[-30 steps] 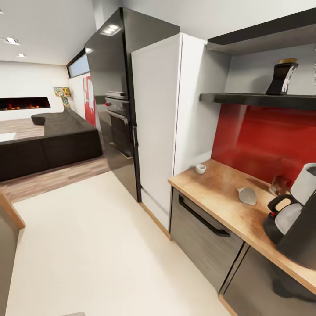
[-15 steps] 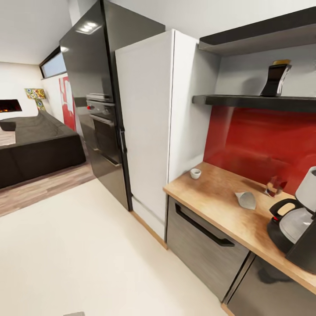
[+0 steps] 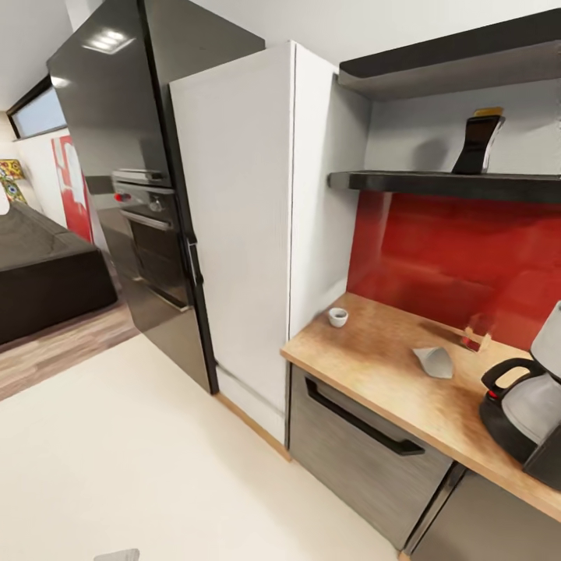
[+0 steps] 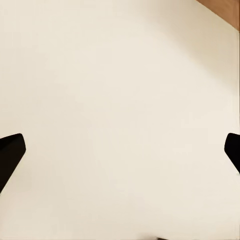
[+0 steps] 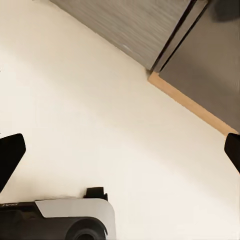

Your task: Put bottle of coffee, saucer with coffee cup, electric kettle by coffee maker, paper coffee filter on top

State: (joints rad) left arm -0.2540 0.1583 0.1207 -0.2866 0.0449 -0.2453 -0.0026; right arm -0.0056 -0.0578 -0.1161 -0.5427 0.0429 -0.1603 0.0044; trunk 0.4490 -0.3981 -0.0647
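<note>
Left gripper [image 4: 120, 150]: fingertips spread wide, nothing between them, plain cream floor [image 4: 115, 100] underneath. Right gripper [image 5: 120, 150]: also spread wide and empty, over the same floor, near the wood-toned kickboard [image 5: 192, 105] and grey brushed cabinet fronts [image 5: 135, 25]; part of the robot base [image 5: 65, 220] shows below it. Both grippers hang low by the floor, well apart from every task item up on the counter.

Head view, near to far: wood-grain countertop [image 3: 374, 366] on the right above a grey drawer with a long black handle [image 3: 362, 425]. At the right edge sits the dark coffee maker [image 3: 549, 460], its jug with a rounded grey body and black handle, mostly cropped. Left of it lies the paper coffee filter [image 3: 435, 361], pale grey cone on its side. Farther left, a small white coffee cup [image 3: 337, 317] near the counter's end. A clear glass item [image 3: 477, 331] stands against the glossy red backsplash [image 3: 460, 257], too blurry to identify. A dark angular object [image 3: 477, 144] sits on the black shelf [image 3: 444, 183]
</note>
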